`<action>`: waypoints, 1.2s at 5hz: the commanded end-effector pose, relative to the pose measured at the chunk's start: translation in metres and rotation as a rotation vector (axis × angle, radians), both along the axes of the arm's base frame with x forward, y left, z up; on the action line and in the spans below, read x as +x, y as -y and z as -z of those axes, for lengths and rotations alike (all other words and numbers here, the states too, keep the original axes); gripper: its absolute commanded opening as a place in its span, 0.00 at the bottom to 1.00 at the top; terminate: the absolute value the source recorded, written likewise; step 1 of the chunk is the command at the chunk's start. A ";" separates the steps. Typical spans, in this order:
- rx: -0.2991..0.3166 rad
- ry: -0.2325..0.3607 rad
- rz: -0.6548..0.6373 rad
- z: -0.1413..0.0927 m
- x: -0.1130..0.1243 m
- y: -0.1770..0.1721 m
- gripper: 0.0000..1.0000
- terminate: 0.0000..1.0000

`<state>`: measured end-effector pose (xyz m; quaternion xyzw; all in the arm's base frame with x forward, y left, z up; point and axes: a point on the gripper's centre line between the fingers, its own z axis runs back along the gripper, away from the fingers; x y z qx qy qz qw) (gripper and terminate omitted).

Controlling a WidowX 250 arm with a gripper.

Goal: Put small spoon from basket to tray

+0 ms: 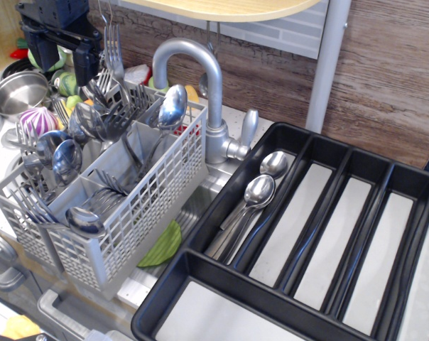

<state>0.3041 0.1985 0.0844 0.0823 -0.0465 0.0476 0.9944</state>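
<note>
The light grey lattice basket (140, 202) stands at the left, full of cutlery. Steel spoons stand bowl-up in it: one at the back (173, 106), some at the left (65, 158) and one at the front (84, 220). Forks (113, 53) stick up at the back. I cannot tell which of the spoons in the basket is the small spoon. The black tray (221, 280) lies at the right; two steel spoons (259, 190) lie in its leftmost long compartment. My dark gripper (62, 60) hangs low behind the basket's back left corner, its fingers apart, holding nothing.
A grey tap (200, 67) rises right behind the basket, between it and the tray. A round steel pot (19, 91) and toy vegetables (38, 119) sit at the far left. A green item (163, 245) lies below the basket. A wooden shelf and a grey post are overhead.
</note>
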 end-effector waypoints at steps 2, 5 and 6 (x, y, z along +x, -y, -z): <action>-0.033 0.014 0.056 0.011 -0.001 0.000 1.00 0.00; -0.088 0.053 0.124 0.040 -0.003 -0.001 1.00 0.00; -0.125 0.051 0.116 0.047 -0.005 -0.001 0.00 0.00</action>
